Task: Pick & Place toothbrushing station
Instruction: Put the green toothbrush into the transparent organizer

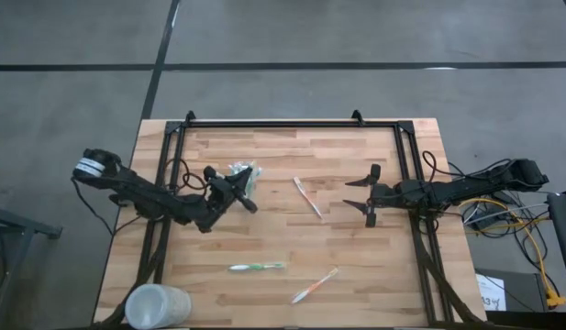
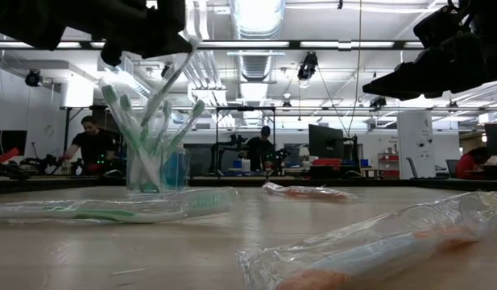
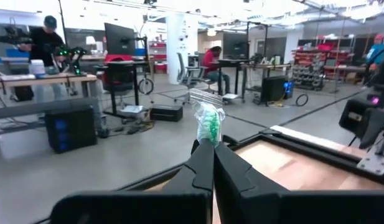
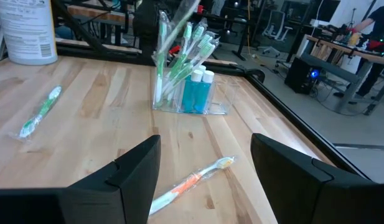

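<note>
The toothbrushing station [image 1: 243, 174] stood on the table [image 1: 292, 247] left of centre, toward the far edge, with toothbrushes upright in it. The left gripper [image 1: 249, 197] hung just beside it. One wrapped toothbrush [image 1: 307, 197] lay mid-table, two more [image 1: 257, 267] [image 1: 316, 285] nearer the front. A large white tub sat at the front left corner. The right gripper [image 1: 363, 207] hovered right of centre.
</note>
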Robot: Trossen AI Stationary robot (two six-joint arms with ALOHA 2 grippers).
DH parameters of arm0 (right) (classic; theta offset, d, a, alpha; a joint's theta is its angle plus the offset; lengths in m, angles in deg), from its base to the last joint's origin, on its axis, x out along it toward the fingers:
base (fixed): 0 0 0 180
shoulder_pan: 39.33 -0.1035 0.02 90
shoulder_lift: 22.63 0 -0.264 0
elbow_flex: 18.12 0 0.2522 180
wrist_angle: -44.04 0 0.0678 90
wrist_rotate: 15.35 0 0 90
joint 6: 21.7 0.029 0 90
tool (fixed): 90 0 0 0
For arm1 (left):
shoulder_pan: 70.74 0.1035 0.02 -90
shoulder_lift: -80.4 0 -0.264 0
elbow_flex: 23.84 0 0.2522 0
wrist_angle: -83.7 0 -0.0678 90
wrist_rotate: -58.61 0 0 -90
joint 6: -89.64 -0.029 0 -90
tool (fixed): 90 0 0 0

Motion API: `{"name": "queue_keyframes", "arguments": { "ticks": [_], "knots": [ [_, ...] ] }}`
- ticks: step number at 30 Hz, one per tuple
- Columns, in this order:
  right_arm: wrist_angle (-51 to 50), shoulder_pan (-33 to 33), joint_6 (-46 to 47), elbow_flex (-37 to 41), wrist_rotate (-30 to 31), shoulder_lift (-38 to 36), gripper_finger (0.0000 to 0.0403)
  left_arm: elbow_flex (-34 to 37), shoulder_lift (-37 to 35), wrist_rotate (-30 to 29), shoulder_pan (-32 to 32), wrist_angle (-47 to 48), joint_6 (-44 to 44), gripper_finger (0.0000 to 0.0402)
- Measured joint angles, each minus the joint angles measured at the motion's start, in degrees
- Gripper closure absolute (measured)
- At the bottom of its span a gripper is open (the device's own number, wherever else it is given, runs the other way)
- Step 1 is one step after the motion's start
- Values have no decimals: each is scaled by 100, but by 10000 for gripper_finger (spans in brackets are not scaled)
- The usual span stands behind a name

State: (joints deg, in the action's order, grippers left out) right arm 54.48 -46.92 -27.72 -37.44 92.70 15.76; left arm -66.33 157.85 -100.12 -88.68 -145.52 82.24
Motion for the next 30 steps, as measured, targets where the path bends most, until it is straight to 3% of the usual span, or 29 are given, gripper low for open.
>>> {"name": "queue_keyframes", "arguments": {
  "ticks": [9,30],
  "knots": [
    [0,2,0,0,0,2,158,96,268,386,438,132,761,401],
    [2,0,0,0,0,0,158,94,555,394,88,1539,2663,398]
  ]
}}
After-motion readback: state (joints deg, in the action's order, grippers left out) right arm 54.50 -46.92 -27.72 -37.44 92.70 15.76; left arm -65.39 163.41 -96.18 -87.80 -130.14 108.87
